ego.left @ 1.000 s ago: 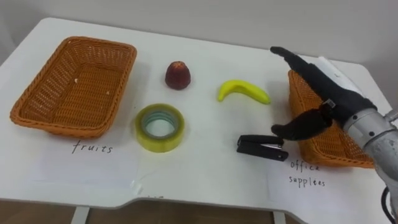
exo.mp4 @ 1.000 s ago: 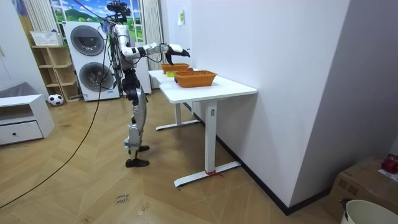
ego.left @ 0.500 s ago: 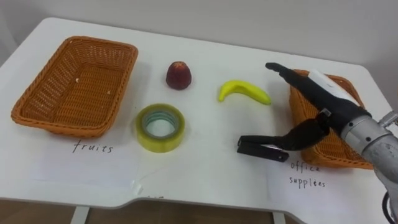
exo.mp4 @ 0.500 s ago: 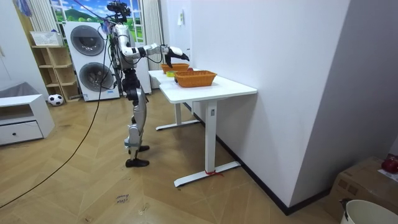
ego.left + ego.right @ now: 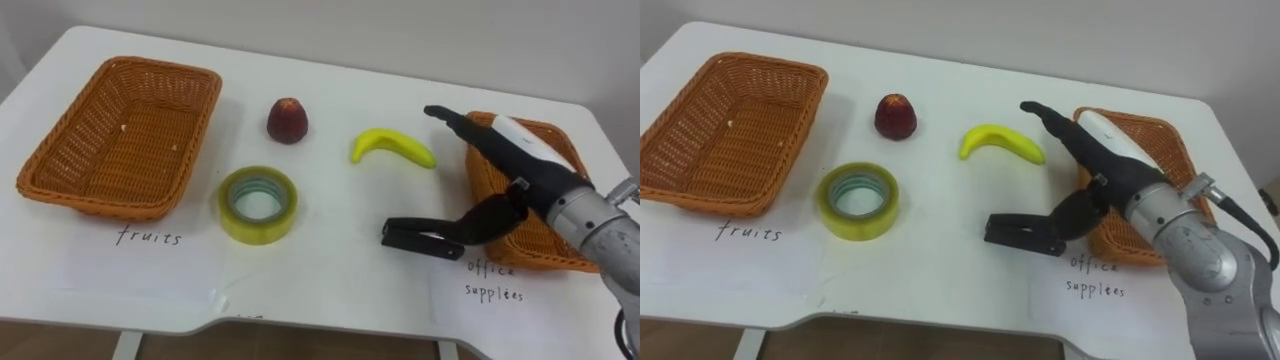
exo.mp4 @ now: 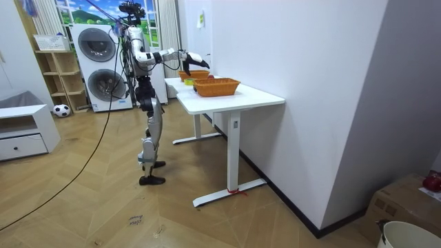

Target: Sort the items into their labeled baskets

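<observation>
Fingers (image 5: 455, 122) of the right hand (image 5: 525, 170) are held straight over the right basket's (image 5: 532, 246) left rim, with the thumb lowered to the black stapler's (image 5: 415, 237) right end. Banana (image 5: 392, 147), apple (image 5: 286, 120) and tape roll (image 5: 258, 229) are spread well apart on the table (image 5: 330, 285), right of the left basket (image 5: 95, 205).
</observation>
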Controlling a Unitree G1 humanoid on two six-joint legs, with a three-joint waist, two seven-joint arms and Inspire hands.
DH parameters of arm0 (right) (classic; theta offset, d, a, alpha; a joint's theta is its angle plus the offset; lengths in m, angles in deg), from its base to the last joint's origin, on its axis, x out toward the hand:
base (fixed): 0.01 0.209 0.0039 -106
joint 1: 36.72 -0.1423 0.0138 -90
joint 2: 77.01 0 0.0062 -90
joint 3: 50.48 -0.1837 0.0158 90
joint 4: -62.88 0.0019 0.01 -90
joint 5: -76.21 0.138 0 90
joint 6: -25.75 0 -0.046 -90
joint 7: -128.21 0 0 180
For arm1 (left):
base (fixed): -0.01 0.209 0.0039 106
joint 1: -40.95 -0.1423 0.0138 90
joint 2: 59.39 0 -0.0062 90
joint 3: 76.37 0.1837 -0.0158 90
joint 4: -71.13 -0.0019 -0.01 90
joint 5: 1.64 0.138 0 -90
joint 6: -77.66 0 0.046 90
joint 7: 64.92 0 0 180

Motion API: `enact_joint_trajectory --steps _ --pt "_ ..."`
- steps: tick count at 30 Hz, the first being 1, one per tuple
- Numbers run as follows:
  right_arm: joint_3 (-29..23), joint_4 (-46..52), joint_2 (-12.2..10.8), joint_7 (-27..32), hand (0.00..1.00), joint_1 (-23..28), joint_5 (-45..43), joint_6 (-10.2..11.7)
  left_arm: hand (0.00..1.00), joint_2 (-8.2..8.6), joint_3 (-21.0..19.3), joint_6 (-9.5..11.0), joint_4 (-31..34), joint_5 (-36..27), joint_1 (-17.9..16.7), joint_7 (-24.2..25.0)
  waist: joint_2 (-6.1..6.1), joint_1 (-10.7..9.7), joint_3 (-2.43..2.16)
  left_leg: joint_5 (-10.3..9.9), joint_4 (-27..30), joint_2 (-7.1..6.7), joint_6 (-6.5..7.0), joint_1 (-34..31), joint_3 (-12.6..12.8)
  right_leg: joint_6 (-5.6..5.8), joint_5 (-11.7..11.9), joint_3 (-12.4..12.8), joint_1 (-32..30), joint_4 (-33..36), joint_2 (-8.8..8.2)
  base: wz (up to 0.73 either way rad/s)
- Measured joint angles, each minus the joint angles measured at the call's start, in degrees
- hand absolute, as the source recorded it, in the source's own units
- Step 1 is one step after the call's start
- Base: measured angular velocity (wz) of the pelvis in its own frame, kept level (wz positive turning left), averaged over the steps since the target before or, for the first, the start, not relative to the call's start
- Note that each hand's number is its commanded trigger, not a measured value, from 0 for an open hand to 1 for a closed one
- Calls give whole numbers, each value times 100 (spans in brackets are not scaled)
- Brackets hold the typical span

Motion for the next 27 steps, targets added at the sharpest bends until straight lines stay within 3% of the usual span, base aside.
enact_joint_trajectory --steps 6,16,27 --pt "169 0 0 0 0 -1 -118 -28 0 -5 5 0 0 -4 19 -4 -4 -9 6 0 1 -5 0 -12 -70 0 0 -8 11 3 1 4" --pt "620 1 0 -61 0 -8 -260 -100 0 -83 385 0 3 -4 185 -8 9 15 17 1 28 -18 1 -85 -158 0 0 -2 -46 -5 -4 5" --pt "899 -24 -1 -371 0 -7 -352 -185 0 -82 411 1 -57 -11 263 -7 -12 148 36 2 31 -20 1 -84 -154 0 0 87 -59 -3 -4 0"
